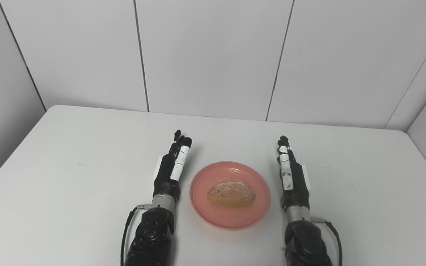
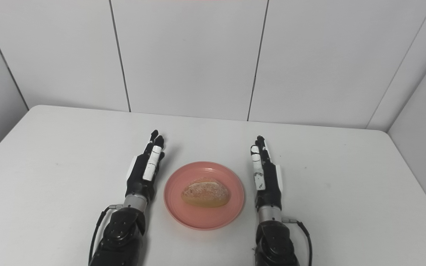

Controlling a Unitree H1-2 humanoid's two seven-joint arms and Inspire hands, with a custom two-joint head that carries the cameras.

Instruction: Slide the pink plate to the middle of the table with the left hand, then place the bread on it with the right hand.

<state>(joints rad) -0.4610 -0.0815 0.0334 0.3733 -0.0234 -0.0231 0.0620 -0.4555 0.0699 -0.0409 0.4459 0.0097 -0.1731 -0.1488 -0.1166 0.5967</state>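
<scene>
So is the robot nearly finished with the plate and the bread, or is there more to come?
It looks finished. The pink plate sits near the middle of the table, and the bread lies on it. Nothing is in hand: the left hand and the right hand flank the plate, fingers extended, holding nothing and not touching it. No step appears left.

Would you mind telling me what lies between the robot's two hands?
The pink plate with the bread on it lies between the left hand and the right hand, touching neither; both eye views show it.
</scene>
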